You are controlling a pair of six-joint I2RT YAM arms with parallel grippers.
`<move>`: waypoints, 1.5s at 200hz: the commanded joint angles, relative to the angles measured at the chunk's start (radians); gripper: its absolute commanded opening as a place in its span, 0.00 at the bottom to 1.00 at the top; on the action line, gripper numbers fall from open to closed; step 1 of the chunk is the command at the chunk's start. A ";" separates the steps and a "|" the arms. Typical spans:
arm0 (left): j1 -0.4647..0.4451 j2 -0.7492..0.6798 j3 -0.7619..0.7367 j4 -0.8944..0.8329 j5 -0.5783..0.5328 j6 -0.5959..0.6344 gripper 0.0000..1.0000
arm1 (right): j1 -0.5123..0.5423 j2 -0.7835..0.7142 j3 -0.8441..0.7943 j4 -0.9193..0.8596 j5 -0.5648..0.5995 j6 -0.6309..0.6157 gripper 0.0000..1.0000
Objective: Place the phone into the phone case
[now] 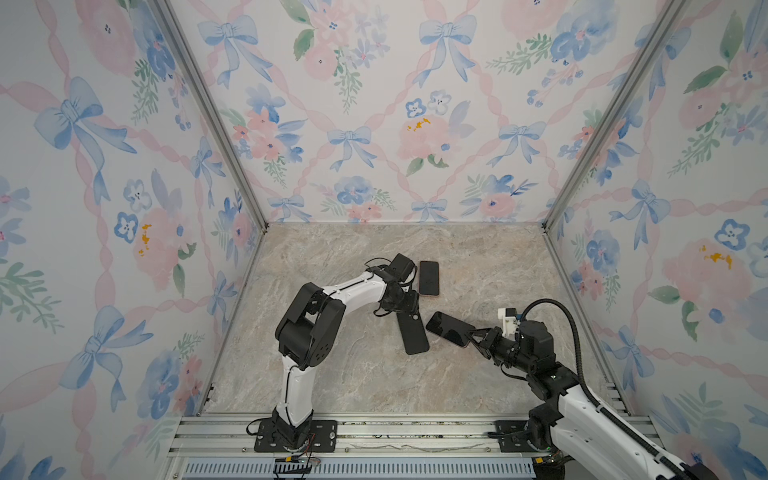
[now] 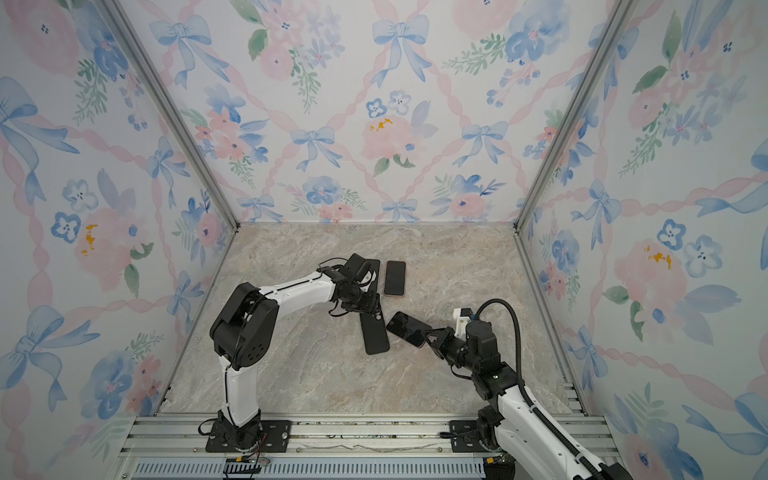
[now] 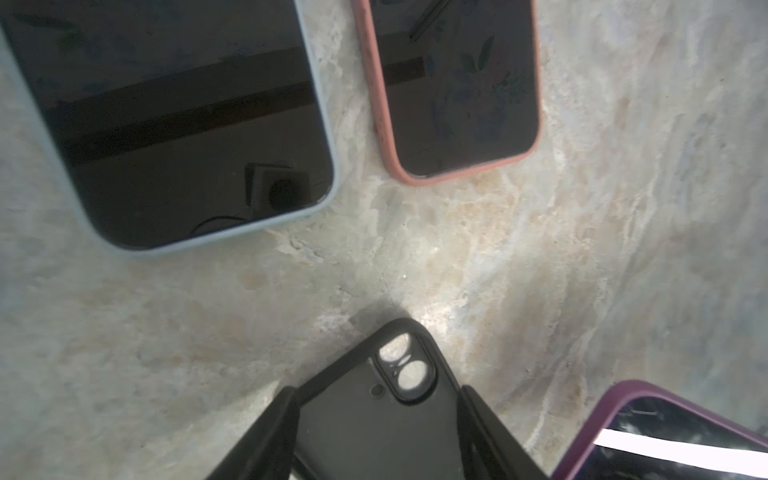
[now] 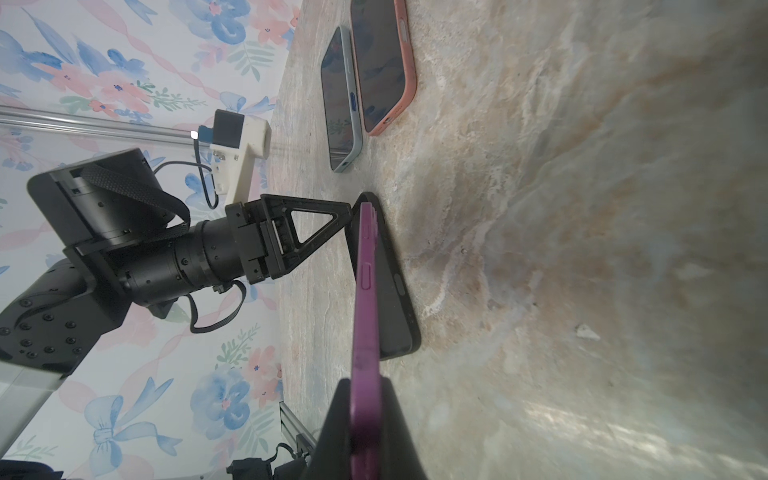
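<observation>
Glass-fronted, stiff and probably slippery, the phone is pinched by its end in the right gripper, while the left gripper straddles the phone case, grip uncertain.

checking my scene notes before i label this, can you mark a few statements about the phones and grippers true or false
1. The right gripper is shut on the purple phone. True.
2. The black case already holds a phone. False: the table shows through its camera holes, so it looks empty.
3. The pink phone lies flat on the table. True.
4. The left gripper is at the pink phone. False: it is at the black case's camera end.
5. The blue phone lies beside the pink phone. True.
</observation>
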 commanded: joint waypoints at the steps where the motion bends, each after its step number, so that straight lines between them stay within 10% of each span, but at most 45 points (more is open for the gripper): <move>1: -0.013 0.041 0.047 -0.108 -0.161 0.083 0.61 | -0.012 -0.001 0.036 0.029 -0.036 -0.026 0.00; 138: -0.047 0.046 0.021 -0.121 -0.212 0.070 0.16 | -0.029 -0.024 0.085 -0.086 -0.048 -0.088 0.00; 300: -0.084 -0.157 -0.236 -0.051 -0.065 -0.276 0.11 | -0.044 0.026 0.154 -0.104 -0.143 -0.141 0.00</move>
